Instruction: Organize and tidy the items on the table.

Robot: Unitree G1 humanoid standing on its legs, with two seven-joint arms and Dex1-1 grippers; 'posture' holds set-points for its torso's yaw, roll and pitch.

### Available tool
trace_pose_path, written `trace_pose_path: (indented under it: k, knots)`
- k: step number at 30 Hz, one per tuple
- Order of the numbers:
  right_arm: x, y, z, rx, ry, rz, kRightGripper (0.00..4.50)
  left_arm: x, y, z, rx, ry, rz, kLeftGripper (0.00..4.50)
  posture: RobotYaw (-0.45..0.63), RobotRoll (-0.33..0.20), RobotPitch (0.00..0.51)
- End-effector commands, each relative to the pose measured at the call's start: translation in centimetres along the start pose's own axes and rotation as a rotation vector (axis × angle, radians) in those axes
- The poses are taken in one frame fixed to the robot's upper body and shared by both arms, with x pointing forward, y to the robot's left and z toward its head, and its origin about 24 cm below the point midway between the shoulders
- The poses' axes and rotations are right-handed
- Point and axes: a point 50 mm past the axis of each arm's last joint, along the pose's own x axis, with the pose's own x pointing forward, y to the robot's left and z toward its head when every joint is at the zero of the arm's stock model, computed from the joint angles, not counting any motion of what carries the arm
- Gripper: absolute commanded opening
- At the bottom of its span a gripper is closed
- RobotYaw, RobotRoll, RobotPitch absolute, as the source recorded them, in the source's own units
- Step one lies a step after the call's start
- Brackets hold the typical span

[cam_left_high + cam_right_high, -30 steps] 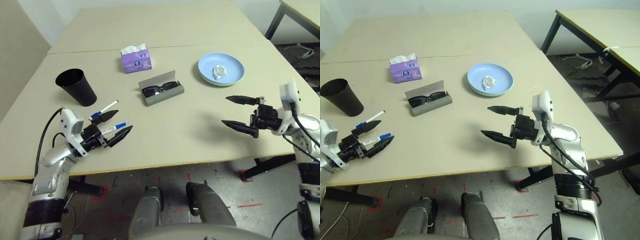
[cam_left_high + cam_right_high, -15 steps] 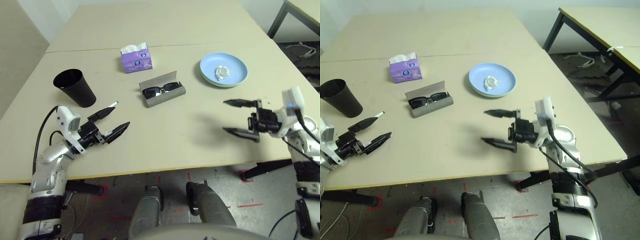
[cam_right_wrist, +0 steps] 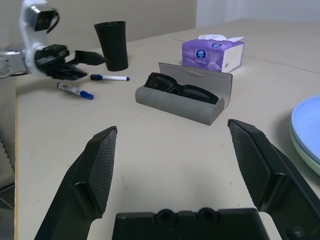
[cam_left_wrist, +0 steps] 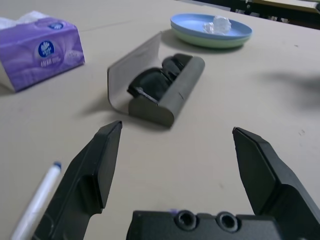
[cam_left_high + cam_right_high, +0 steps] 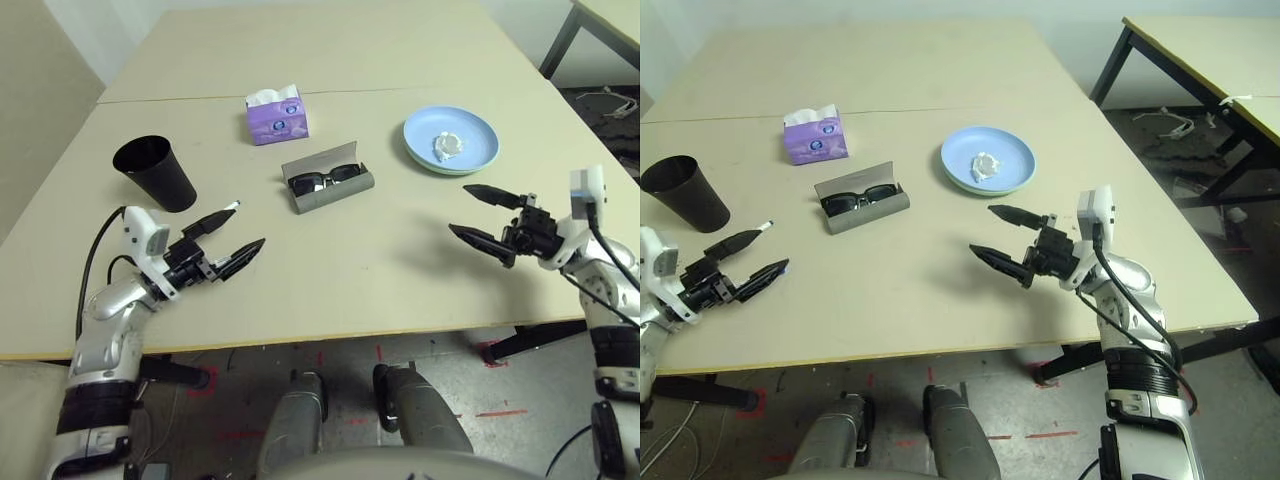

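Both arms have crept forward over the table [image 5: 330, 40] since a second ago, and the left gripper [image 5: 232, 236] now covers the two markers it hovered beside before; one marker [image 3: 109, 77] and the other marker [image 3: 75, 91] lie just past its fingers in the right wrist view, apart from each other. Its fingers stand wide with nothing between them, pointing toward two o'clock. At nine o'clock from the table's middle stands the black cup [image 5: 153, 173], upright, near the left gripper. The grey glasses case [image 5: 330, 184] lies open at the centre with the black sunglasses [image 5: 324, 178] inside it. At eleven o'clock from the case sits a purple tissue box [image 5: 277, 115]. At two o'clock rests the light-blue plate [image 5: 478, 140], stacked on a light-green plate [image 4: 200, 42], with the paper wad [image 5: 447, 146] on top. The right gripper [image 5: 474, 213] hangs at four o'clock, fingers spread wide and empty, pointing toward the case.
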Motion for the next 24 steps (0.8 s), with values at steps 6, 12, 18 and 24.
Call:
trace_pose_path:
  k: [6, 12, 18, 24]
  knots:
    - [0.2, 0.6, -0.2, -0.014, 0.012, -0.013, 4.50, 2.6, 1.0, -1.0, 0.008, 0.031, 0.024, 1.63, -0.15, 0.000, 0.159]
    - [0.2, 0.8, -0.4, -0.017, 0.017, -0.014, 4.50, 3.9, 1.6, -1.9, 0.000, 0.063, 0.070, 0.01, -0.17, 0.000, 0.159]
    - [0.4, 0.9, -0.3, -0.018, 0.007, -0.026, 4.50, 5.0, 1.2, -3.4, -0.025, 0.081, 0.090, 0.01, -0.18, 0.000, 0.157]
    - [0.2, 1.3, -0.5, -0.018, 0.019, -0.024, 4.50, 6.3, 1.7, -3.0, -0.013, 0.058, 0.131, 0.01, -0.18, 0.000, 0.153]
